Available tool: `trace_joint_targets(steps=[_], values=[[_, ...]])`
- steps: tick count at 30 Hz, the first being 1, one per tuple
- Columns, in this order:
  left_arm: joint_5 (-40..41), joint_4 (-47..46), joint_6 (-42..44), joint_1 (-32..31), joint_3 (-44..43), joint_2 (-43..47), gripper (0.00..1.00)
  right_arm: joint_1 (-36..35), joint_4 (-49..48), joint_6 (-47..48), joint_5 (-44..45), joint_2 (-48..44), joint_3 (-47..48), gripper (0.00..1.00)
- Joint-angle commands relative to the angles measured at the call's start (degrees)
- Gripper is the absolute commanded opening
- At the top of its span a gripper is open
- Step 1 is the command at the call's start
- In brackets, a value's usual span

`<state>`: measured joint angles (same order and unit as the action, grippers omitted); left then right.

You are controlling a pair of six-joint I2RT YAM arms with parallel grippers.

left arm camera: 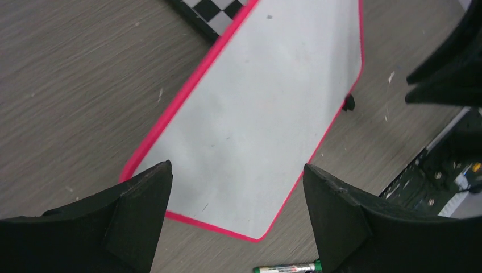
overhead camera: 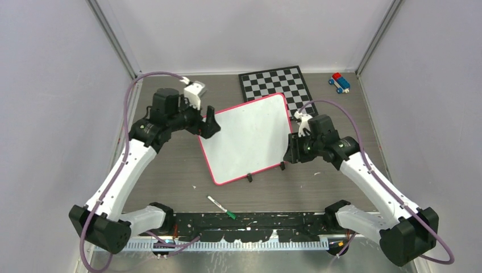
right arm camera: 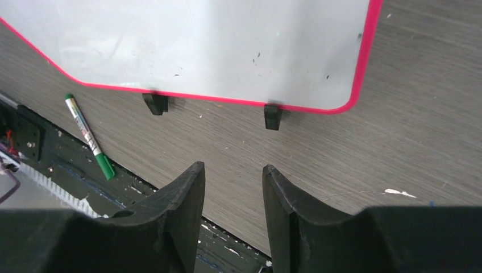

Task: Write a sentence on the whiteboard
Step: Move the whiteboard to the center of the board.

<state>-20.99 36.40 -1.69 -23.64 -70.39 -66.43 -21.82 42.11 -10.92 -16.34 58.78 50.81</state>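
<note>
Two empty pincers: left pincer [left arm camera: 236, 168] wide, right pincer [right arm camera: 233, 166] half-open; blue-red toy [overhead camera: 339, 82] only from overhead.

One whiteboard [overhead camera: 244, 139], one chequered board [overhead camera: 275, 82], one marker [overhead camera: 221, 206], one toy [overhead camera: 339, 82].

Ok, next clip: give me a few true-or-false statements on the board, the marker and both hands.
1. The whiteboard is blank. True.
2. The left hand holds the marker. False: the marker lies on the table near the arm bases, and that hand is open and empty.
3. The whiteboard overlaps a corner of the chequered board. True.
4. The right hand grips the whiteboard's edge. False: its fingers stand apart over the table, short of the board, with nothing between them.
</note>
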Motion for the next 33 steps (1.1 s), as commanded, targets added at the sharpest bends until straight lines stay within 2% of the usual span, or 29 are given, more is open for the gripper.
trace_joint_targets(steps=[1, 6, 10, 16, 33], values=[[0.35, -4.99, -11.27, 5.76, 1.62, 4.63, 0.87, -4.08, -7.01, -7.13, 8.72, -0.29, -4.11, 0.46], [0.25, -5.86, -13.71, 10.53, 3.29, 6.14, 0.87, -7.19, -12.46, -8.05, 15.34, 3.81, -8.56, 0.47], [-0.51, -7.41, -15.84, 12.50, 5.04, 6.64, 0.87, -9.87, -15.87, -6.70, 21.00, 6.35, -10.09, 0.53], [1.54, -6.87, -16.08, 14.33, 5.61, 6.79, 0.89, -11.52, -14.87, -6.05, 21.18, 11.30, -7.73, 0.52], [1.55, -3.00, -16.32, 18.19, 4.01, 4.88, 0.90, -12.80, -16.45, -4.99, 18.83, 20.83, -3.09, 0.38]])
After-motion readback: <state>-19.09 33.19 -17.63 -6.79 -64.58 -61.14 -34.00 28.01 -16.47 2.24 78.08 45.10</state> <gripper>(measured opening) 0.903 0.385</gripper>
